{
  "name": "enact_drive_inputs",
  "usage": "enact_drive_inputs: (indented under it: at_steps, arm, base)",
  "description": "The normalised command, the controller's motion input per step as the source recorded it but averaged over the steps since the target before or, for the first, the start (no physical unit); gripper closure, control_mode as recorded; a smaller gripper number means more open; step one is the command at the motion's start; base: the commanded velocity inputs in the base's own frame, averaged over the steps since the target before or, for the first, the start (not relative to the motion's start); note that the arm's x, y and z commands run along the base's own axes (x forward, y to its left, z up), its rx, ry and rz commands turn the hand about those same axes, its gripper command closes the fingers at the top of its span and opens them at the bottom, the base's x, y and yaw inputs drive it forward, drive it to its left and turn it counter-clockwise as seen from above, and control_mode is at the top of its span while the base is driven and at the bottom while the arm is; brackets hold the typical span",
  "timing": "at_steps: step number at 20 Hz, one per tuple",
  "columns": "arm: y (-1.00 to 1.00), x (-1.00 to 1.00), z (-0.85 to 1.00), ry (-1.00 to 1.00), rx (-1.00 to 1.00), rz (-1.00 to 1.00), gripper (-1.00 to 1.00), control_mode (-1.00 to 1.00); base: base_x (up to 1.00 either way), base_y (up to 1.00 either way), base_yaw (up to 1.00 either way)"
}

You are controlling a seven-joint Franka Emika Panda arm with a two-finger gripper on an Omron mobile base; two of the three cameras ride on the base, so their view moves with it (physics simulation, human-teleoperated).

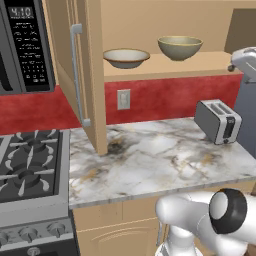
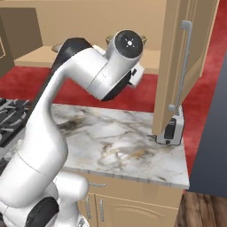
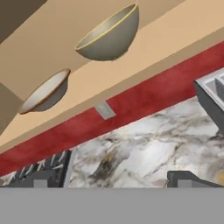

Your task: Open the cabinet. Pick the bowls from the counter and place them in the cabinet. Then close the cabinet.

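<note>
Bowls sit inside the cabinet, both on its lower board: the deeper bowl ahead of the fingers and slightly above their line, the shallow bowl off to the side of it, the two well apart. The fingers are spread wide and hold nothing; only their dark tips show at the bottom of the hand view. Judging from this, the opening and both placings are done and only the closing is left. Below the fingers lies the table, with no bowl on it. Outward, the left door stands swung out with its bar handle facing the room, and the right door hangs open above the toaster. The stove borders the table's left side. The door edges are the parts to steer around; the space between the doors looks free
</note>
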Motion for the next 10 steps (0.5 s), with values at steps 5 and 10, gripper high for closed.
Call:
enact_drive_inputs:
  at_steps: [5,10]
  arm:
    - [0.45,-1.00,-0.24,-0.09,-0.11,0.22,-1.00,-1.00]
    - [0.72,-1.00,-0.45,-0.14,-0.15,0.19,-1.00,-1.00]
  base:
    - [0.00,0.00,0.00]
    - [0.00,0.00,0.00]
